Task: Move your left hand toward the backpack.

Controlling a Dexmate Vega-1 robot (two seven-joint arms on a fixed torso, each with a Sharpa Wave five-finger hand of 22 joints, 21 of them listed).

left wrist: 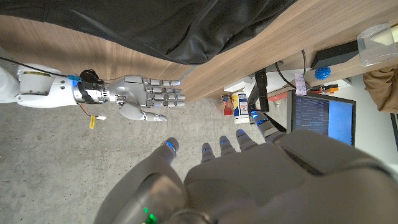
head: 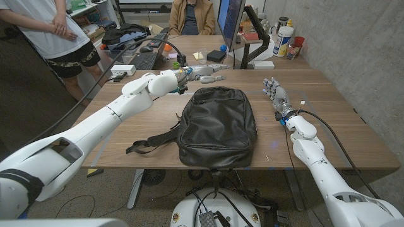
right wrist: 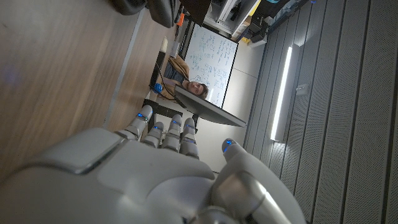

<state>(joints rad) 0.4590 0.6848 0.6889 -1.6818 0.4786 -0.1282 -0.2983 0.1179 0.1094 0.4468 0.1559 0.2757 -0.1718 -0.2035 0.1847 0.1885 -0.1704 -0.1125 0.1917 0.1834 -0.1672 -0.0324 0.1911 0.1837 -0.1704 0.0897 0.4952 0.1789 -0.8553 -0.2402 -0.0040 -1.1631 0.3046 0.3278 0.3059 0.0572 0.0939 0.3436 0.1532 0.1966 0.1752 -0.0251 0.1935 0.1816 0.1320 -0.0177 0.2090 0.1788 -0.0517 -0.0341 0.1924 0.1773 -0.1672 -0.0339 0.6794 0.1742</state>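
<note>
A black backpack (head: 218,126) lies flat in the middle of the wooden table (head: 341,135), its strap (head: 148,144) trailing toward my left. My left hand (head: 203,72) hovers just past the backpack's far edge with its fingers stretched out, holding nothing. In the left wrist view the same hand (left wrist: 249,168) reaches out with fingers apart, the backpack (left wrist: 186,25) beyond it. My right hand (head: 276,94) hovers above the table to the right of the backpack, fingers up and apart, empty. It also shows in the left wrist view (left wrist: 146,99) and in its own wrist view (right wrist: 168,168).
At the table's far side stand a monitor (head: 230,22), a keyboard (head: 145,60), small blocks (head: 216,55) and bottles (head: 284,39). One person (head: 60,31) stands at the back left; another (head: 192,16) sits behind the table. A cable (head: 338,145) runs near my right arm.
</note>
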